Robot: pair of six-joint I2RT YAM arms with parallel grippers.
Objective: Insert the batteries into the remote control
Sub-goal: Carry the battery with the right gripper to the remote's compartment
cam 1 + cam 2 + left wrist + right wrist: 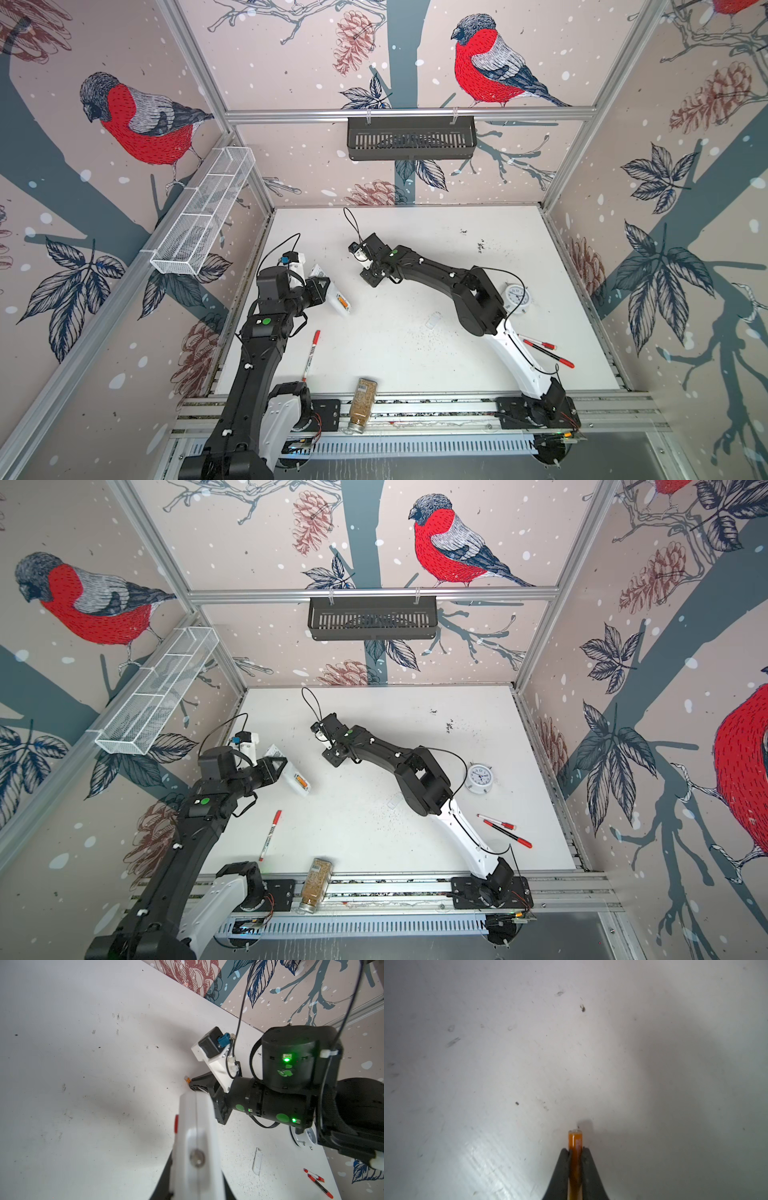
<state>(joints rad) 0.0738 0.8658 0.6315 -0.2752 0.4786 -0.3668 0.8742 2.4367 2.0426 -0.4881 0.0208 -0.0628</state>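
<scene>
My left gripper [326, 291] is shut on one end of the white remote control [340, 302] and holds it well above the table at the left. In both top views an orange battery [341, 300] lies in the remote's upturned back. In the left wrist view the remote [195, 1126] is a blurred white bar between the jaws. My right gripper [576, 1152] is shut on a second orange battery [576, 1139], whose end sticks out past the fingertips close to the white table. The left wrist view shows that battery [187, 1079] at the right gripper's tip, beyond the remote's far end.
A white alarm clock [516, 296] stands right of the right arm. A clear plastic cover [433, 321] lies mid-table. Red-capped pens lie at the right [544, 349] and one more [311, 353] in front of the left gripper. A jar [362, 405] lies on the front rail.
</scene>
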